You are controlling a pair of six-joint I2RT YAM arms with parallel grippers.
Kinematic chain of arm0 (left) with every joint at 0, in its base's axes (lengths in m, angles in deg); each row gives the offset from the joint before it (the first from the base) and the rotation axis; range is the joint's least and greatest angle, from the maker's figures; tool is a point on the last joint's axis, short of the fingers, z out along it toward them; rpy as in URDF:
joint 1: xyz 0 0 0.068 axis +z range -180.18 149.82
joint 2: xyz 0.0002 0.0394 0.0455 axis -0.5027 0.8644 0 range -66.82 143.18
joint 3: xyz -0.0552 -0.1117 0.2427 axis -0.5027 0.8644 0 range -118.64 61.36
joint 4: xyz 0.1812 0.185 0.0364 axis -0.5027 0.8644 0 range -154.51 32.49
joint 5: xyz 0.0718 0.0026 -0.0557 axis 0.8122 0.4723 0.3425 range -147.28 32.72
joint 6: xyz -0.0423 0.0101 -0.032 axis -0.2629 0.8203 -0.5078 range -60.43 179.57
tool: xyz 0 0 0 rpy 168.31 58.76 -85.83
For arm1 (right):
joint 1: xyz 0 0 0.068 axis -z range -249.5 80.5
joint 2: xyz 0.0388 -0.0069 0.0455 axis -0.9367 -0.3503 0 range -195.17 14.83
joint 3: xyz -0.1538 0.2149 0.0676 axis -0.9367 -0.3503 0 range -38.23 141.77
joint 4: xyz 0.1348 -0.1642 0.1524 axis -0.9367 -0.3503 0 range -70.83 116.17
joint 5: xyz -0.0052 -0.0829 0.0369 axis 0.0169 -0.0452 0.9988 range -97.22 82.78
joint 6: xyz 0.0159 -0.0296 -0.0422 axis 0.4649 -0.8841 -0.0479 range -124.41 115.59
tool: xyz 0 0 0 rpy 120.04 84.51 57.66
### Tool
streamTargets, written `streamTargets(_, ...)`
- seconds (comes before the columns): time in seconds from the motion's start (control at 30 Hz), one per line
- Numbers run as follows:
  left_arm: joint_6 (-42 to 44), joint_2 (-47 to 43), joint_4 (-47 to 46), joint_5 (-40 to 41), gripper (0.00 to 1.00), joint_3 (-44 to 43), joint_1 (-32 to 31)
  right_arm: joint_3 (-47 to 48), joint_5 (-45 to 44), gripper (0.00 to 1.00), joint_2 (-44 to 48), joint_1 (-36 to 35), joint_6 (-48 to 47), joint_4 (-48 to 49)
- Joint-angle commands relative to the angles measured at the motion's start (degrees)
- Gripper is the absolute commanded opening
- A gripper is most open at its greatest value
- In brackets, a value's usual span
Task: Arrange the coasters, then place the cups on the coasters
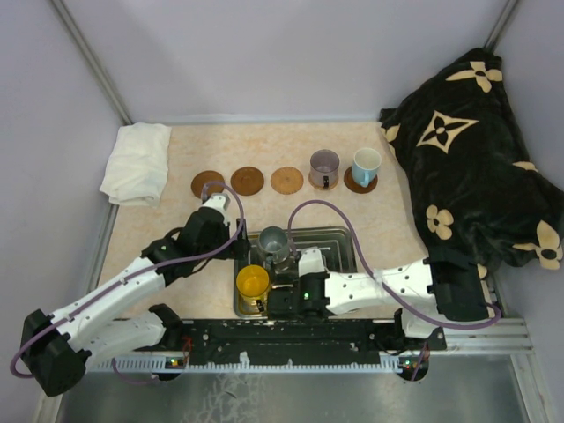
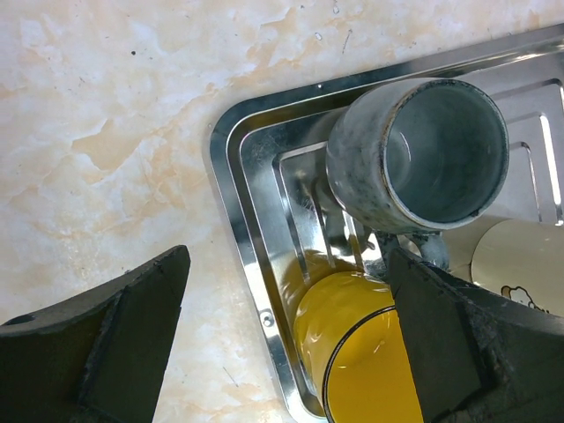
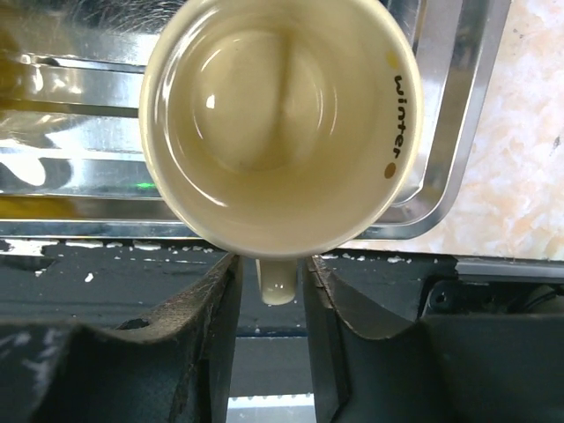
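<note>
Three bare coasters [image 1: 208, 184] [image 1: 248, 181] [image 1: 286, 180] lie in a row at the back. To their right, the purple cup [image 1: 323, 167] and the light blue cup [image 1: 365, 166] each stand on a coaster. The metal tray [image 1: 339, 240] holds the grey cup [image 1: 273, 240], the orange-yellow cup [image 1: 253, 284] and the cream cup [image 3: 280, 123]. My right gripper [image 3: 273, 273] has its fingers close on both sides of the cream cup's handle [image 3: 278, 286], with thin gaps showing. My left gripper [image 2: 291, 344] is wide open over the tray's left rim [image 2: 238, 220], to the left of the grey cup [image 2: 414, 150].
A folded white cloth [image 1: 137, 163] lies at the back left. A black blanket with a cream flower pattern [image 1: 476, 150] is heaped along the right side. The arms' mounting rail [image 1: 352, 339] runs along the near edge, just in front of the tray.
</note>
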Motion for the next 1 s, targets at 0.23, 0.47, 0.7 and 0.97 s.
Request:
streamTargets(0.23,-0.84,-0.09,0.8,1.95,1.0,0.37,-0.17,-2.73,-0.49,0.3,1.07,-0.5,0.47,5.2)
streamTargets(0.47,-1.5,-0.87,1.17,2.23,1.0,0.92,-0.17,-4.55,-0.52,0.16,0.89,-0.45,1.41,5.9)
streamTargets(0.7,-1.53,-0.67,1.33,2.41,1.0,0.79,-0.17,-3.28,-2.91,0.0,1.39,-0.47,2.67,3.44)
streamTargets(0.97,-1.56,-0.26,0.98,2.96,1.0,1.0,-0.17,-0.29,-10.59,0.0,4.55,-0.45,5.56,-1.51)
